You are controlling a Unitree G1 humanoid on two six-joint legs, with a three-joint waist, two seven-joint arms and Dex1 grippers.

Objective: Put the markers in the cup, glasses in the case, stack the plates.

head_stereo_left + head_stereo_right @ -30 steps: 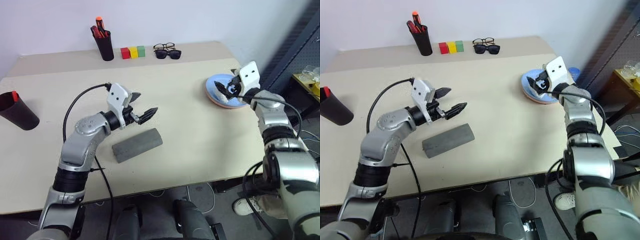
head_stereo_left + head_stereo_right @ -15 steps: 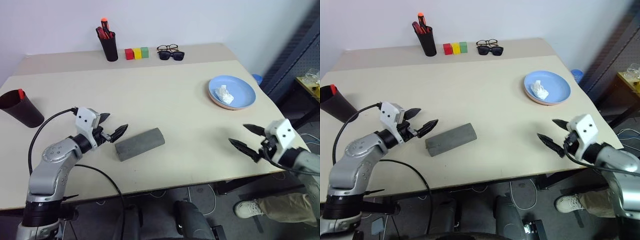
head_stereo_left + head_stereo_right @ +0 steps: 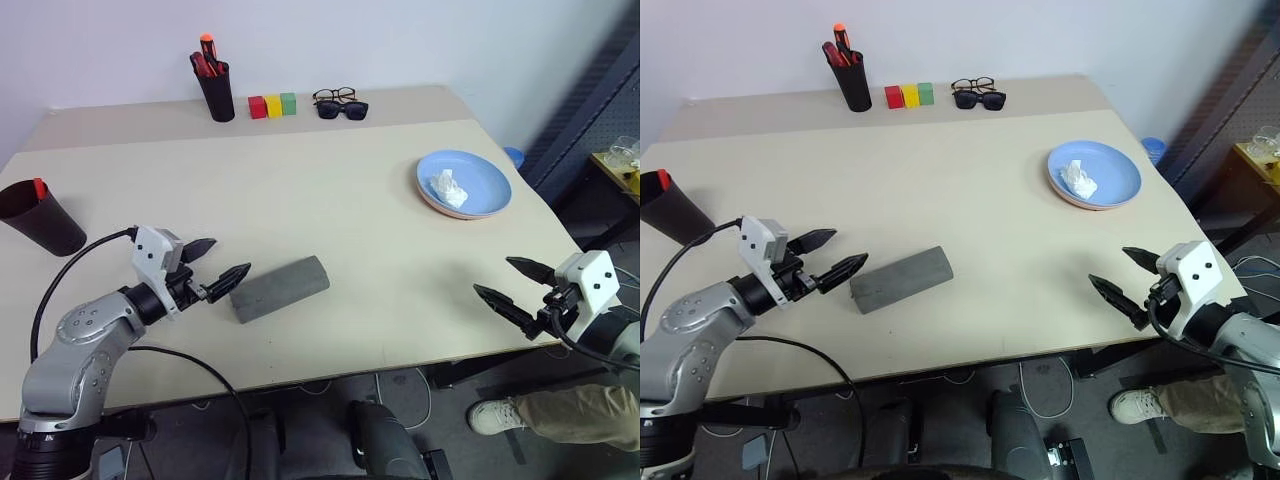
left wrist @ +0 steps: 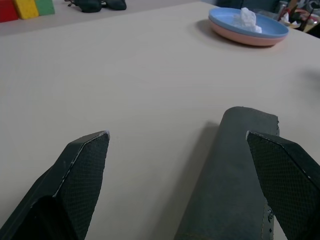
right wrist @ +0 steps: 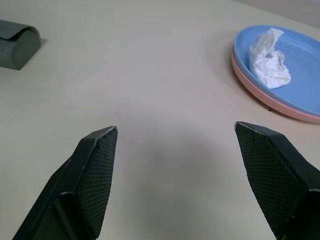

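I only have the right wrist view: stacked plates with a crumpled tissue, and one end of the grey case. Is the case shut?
Observer: Yes, the case lies closed near the table's front edge.
Operator: Where's the left claw?
Observer: The left claw is open and empty, at the case's left end.
Operator: And the cup?
Observer: The cup sits at the table's far left, with a red-capped marker showing at its rim.

The grey case [image 3: 279, 288] lay shut near the tabletop's front edge. The blue plate [image 3: 466, 182] sat stacked on the pink plate [image 4: 239, 39] by the right edge, crumpled white paper in it. The dark cup [image 3: 40, 219] stood at the left edge, a red-capped marker [image 3: 39, 187] inside
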